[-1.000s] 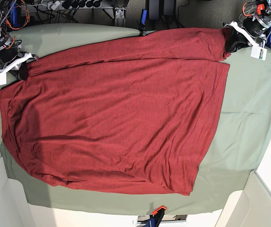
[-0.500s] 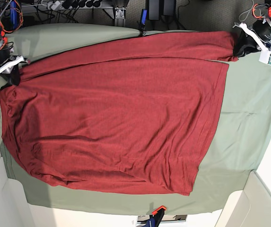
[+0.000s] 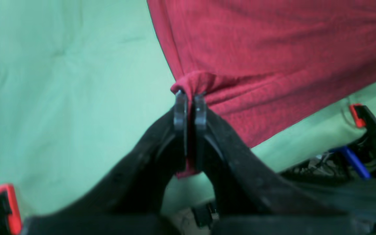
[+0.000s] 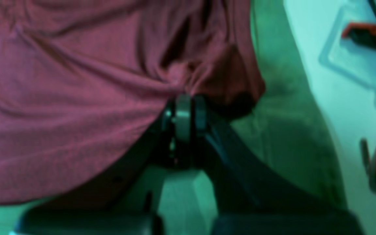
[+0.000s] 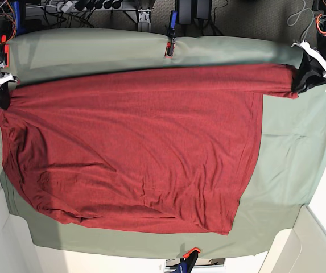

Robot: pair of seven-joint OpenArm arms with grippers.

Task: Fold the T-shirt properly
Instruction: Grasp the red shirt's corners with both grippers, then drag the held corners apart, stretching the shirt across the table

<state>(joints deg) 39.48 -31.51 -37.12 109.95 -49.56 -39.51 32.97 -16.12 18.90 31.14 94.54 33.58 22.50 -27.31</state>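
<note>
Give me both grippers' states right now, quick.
Left gripper: shut, pinching an edge of the T-shirt.
Right gripper: shut, pinching a bunched bit of the T-shirt.

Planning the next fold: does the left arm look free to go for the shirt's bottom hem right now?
Probably not yet. The left claw is shut on a bunched corner of the T-shirt, stretched against the right claw; it must let go first.

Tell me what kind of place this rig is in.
Likely a robotics lab bench: cloth-covered table held by clamps, loose cables behind, and the T-shirt partly lifted by both grippers.
</note>
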